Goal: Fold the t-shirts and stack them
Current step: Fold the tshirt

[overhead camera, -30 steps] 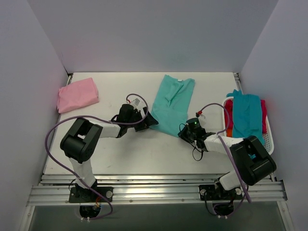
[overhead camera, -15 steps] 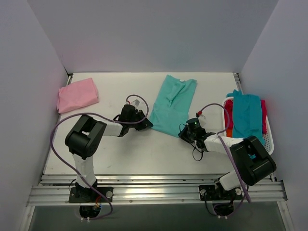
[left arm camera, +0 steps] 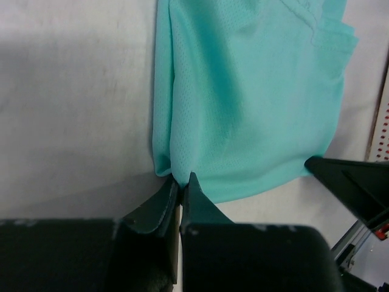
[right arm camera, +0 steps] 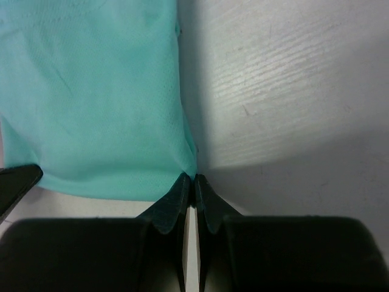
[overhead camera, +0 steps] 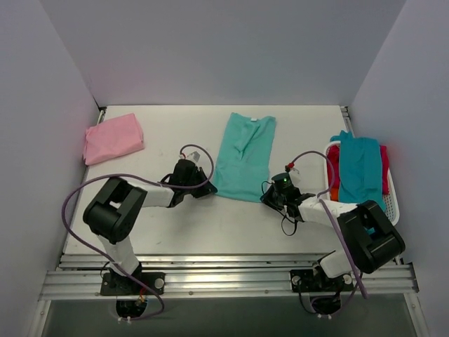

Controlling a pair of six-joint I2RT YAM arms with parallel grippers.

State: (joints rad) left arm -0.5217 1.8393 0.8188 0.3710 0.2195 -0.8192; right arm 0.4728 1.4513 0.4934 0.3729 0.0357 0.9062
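A mint-teal t-shirt (overhead camera: 242, 158) lies lengthwise in the middle of the table, folded narrow, neck at the far end. My left gripper (overhead camera: 208, 191) is shut on its near left hem corner; in the left wrist view the mint-teal t-shirt (left arm camera: 249, 103) runs up from the left gripper (left arm camera: 180, 180). My right gripper (overhead camera: 266, 197) is shut on the near right hem corner, the same t-shirt (right arm camera: 91, 91) spreading left of the right gripper (right arm camera: 194, 180). A folded pink t-shirt (overhead camera: 112, 138) sits at the far left.
A white basket (overhead camera: 391, 203) at the right edge holds a teal-blue shirt (overhead camera: 361, 165) over red (overhead camera: 384, 168) and orange cloth. Purple cables loop off both arms. Grey walls close in three sides of the white table (overhead camera: 210, 225).
My left gripper has closed on the hem corner and drawn it left and nearer. The mint-teal shirt now lies straighter, its top shifted left. The right gripper has stayed put.
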